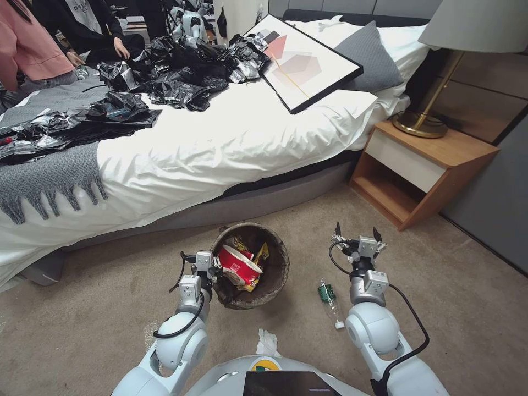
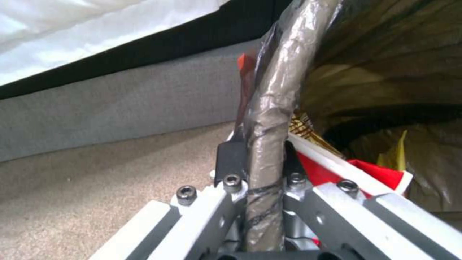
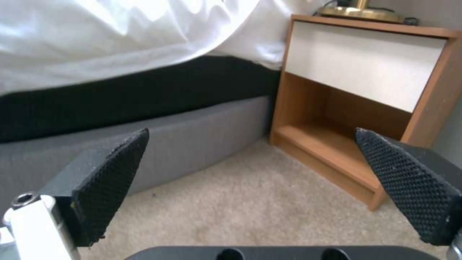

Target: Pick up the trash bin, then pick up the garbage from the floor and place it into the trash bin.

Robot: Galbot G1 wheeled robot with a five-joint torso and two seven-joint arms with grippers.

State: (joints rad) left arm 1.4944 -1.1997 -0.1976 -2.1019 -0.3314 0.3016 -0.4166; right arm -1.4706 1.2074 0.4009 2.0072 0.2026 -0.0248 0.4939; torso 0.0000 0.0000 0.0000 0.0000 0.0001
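The trash bin (image 1: 279, 263), round and lined with a dark brown bag, hangs tilted in front of the bed. My left gripper (image 1: 215, 270) is shut on its left rim. In the left wrist view the bag-wrapped rim (image 2: 275, 94) runs between the fingers of the left gripper (image 2: 262, 153). Inside the bin lie a red-and-white noodle cup (image 1: 237, 266) and a yellow wrapper (image 1: 259, 257). More garbage lies on the carpet: a green-labelled clear bottle (image 1: 328, 297) and a white tissue (image 1: 268, 342). My right gripper (image 1: 357, 234) is open above the carpet, just beyond the bottle, with nothing between the fingers of the right gripper (image 3: 251, 133).
The bed (image 1: 220, 148) with its grey base (image 3: 202, 133) stands right behind the bin. Glossy black bags (image 1: 181, 71) and a framed picture (image 1: 308, 63) lie on it. A wooden nightstand (image 1: 423, 165) with a lamp stands at the right. People sit at the bed's far side.
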